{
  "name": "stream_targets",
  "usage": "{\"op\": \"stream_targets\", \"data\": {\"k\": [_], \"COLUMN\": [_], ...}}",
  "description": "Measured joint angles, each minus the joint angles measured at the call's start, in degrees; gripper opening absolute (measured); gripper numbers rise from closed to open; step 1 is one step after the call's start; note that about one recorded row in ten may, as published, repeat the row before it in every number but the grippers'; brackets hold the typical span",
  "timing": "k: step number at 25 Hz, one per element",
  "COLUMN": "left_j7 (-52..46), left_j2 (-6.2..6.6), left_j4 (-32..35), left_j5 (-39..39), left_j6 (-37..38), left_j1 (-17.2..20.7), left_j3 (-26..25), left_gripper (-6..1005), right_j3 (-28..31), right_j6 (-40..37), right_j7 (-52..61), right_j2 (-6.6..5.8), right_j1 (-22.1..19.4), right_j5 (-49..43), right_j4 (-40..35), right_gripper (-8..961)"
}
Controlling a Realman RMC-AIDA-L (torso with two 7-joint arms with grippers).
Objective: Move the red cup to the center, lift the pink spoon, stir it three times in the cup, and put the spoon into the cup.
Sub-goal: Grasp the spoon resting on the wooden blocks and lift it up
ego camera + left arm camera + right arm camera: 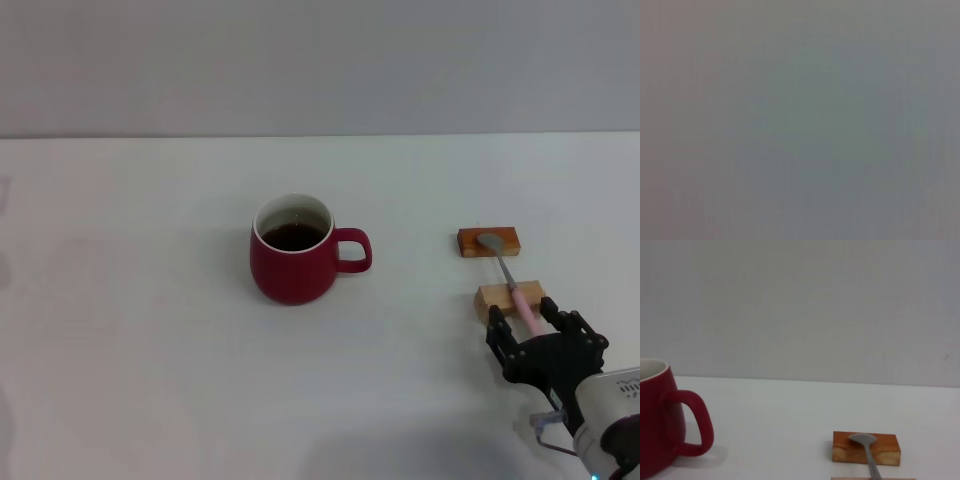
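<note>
The open right gripper (532,325) straddled the slim pink spoon (512,281) lower right; the glossy rounded red cup (293,250) sat centre.

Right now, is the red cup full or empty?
Not empty. The red cup stands upright, with dark liquid showing inside its white rim in the head view. The level sits somewhat below the top.

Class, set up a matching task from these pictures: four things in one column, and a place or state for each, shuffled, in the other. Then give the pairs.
Things:
1. red cup
2. pink spoon
3. darker wooden block
4. right claw

Places or states:
A. under the spoon's metal bowl
B. at the end of the spoon's pink handle
C. upright, handle toward the blocks, dark liquid inside
D. lying across two blocks

Pairs: 1-C, 2-D, 3-A, 4-B
</note>
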Motion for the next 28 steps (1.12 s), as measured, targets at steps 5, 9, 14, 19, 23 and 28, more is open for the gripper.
{"op": "stream_targets", "data": {"k": [5,9,14,19,23,28], "left_j7": [0.0,0.0,0.0,0.0,0.0,0.0], "left_j2": [0.0,0.0,0.0,0.0,0.0,0.0], "left_j4": [0.1,0.1,0.1,0.0,0.0,0.0], "left_j5": [0.0,0.0,0.0,0.0,0.0,0.0], "left_j6": [0.0,0.0,0.1,0.1,0.1,0.1], "left_j1": [0.0,0.0,0.0,0.0,0.0,0.0], "left_j3": [-0.1,-0.1,-0.1,-0.1,-0.1,-0.1], "left_gripper": [843,843,843,843,843,843], "right_j3": [0.4,0.4,0.4,0.3,0.3,0.3], "right_j6": [0.0,0.0,0.0,0.0,0.0,0.0], "right_j7": [0.0,0.0,0.0,0.0,0.0,0.0], "right_j2": [-0.03,-0.04,-0.04,-0.04,0.03,0.1], "right_j1": [0.0,0.0,0.0,0.0,-0.1,-0.3], "right_j5": [0.0,0.0,0.0,0.0,0.0,0.0], "right_j4": [0.0,0.0,-0.1,-0.1,-0.1,-0.1], "right_gripper": [600,537,498,499,500,434]}}
